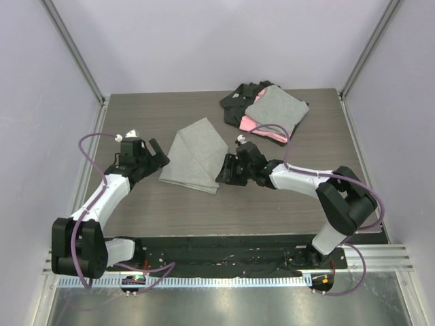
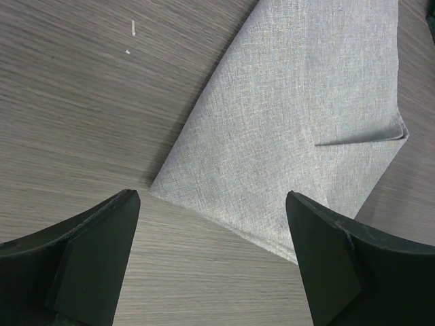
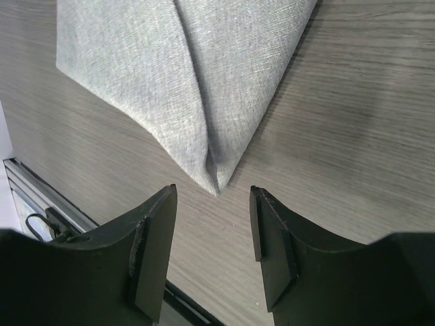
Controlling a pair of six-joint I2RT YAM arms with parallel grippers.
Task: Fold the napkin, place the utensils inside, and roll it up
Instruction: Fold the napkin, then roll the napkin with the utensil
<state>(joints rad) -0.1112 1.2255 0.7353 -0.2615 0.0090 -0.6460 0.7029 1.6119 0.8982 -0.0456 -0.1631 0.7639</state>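
Note:
The light-grey napkin [image 1: 194,156] lies folded flat on the wooden table, its layers overlapping at an angle. My left gripper [image 1: 162,155] stands wide open at its left corner. In the left wrist view that gripper [image 2: 212,198] holds nothing, and the napkin [image 2: 299,115] lies just past the fingertips. My right gripper [image 1: 221,174] is open at the napkin's near right corner. In the right wrist view the folded tip of the napkin [image 3: 183,75] points into the gap of the gripper [image 3: 212,191] without touching either finger. The utensils are out of view.
A pile of folded cloths [image 1: 269,109], grey over pink and black, sits at the back right of the table. A metal rail [image 3: 41,197] runs along the table's near edge. Two small white specks [image 2: 133,27] lie on the wood left of the napkin.

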